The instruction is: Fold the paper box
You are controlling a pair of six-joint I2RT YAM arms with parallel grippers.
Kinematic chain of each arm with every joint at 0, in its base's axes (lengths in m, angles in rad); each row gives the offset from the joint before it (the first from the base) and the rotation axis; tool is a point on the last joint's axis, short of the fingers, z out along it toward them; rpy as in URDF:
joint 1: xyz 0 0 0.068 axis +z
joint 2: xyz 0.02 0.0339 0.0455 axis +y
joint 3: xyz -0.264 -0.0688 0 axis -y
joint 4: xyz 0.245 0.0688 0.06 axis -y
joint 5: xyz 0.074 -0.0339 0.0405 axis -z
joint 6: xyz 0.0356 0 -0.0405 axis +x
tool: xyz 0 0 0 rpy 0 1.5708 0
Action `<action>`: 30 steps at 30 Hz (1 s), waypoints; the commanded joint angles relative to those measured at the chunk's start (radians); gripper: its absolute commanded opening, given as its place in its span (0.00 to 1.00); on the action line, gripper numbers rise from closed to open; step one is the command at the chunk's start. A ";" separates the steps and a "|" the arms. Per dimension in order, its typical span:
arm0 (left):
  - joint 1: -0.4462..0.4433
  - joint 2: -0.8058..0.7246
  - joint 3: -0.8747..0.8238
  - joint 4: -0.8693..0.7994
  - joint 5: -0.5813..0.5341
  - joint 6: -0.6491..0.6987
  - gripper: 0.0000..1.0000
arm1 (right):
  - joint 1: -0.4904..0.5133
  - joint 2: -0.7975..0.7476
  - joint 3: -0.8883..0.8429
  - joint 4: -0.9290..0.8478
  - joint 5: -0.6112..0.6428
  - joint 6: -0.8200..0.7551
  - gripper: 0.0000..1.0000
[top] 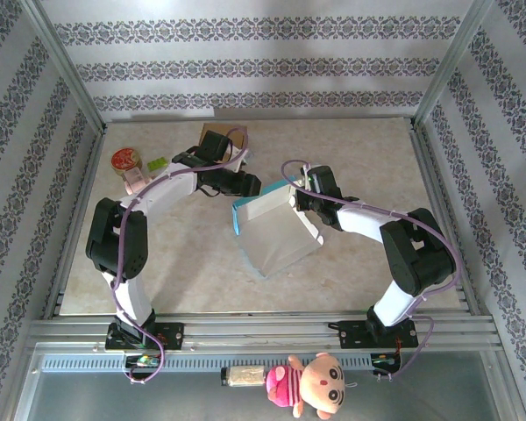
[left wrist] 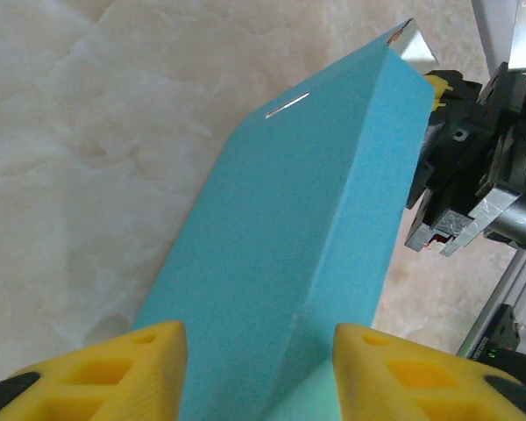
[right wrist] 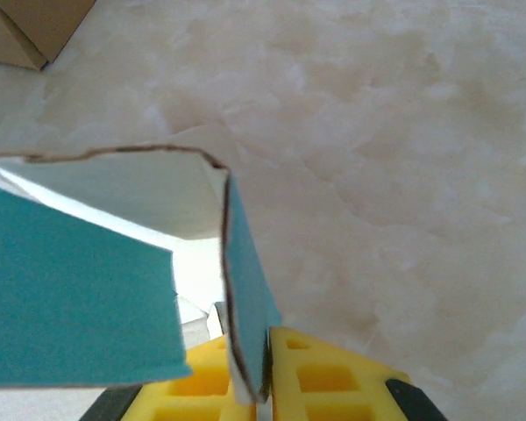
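Paper box sits half-formed near the middle of the table, teal outside and white inside, its open side facing up toward 5 o'clock in the top view. The right end effector is clamped on it: in the right wrist view a thin teal wall stands edge-on between the two yellow fingers, which are closed against the card on both sides. From above, this grip is at the box's 1 o'clock corner, and the right arm runs back from there toward 4 o'clock. The left end effector is at the box's 11 o'clock corner. Its yellow fingers are spread to either side of a long teal ridge that fills the gap between them and runs up to 1 o'clock in the left wrist view. I cannot tell whether the pads are pressing on the card. The black body of the right end effector sits just beside the far end of that ridge. Farther out on the table, a brown cardboard carton is at 12 o'clock from the left end effector. A red-lidded tin and a small green object sit close together at about 10 o'clock on the table. A plush doll lies on the frame rail at 6 o'clock, between the arm bases.
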 commanded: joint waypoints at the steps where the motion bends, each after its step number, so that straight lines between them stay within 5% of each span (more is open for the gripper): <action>1: 0.019 0.012 -0.028 0.000 0.028 -0.003 0.44 | 0.019 0.021 0.027 -0.020 -0.026 0.036 0.14; 12: 0.026 0.030 -0.042 0.040 0.004 0.037 0.41 | 0.052 -0.013 0.033 -0.015 -0.054 0.213 0.15; 19: 0.028 -0.096 -0.059 0.099 -0.169 0.036 0.64 | 0.077 -0.006 0.008 -0.049 0.132 0.338 0.06; 23: 0.026 -0.263 -0.122 0.148 -0.317 0.001 0.68 | 0.089 -0.031 0.004 -0.087 0.249 0.384 0.01; 26: -0.004 -0.415 -0.230 0.230 -0.428 -0.072 0.63 | 0.091 -0.047 0.011 -0.124 0.317 0.425 0.01; 30: -0.134 -0.571 -0.372 0.309 -0.589 -0.149 0.43 | 0.100 -0.062 0.027 -0.188 0.411 0.477 0.00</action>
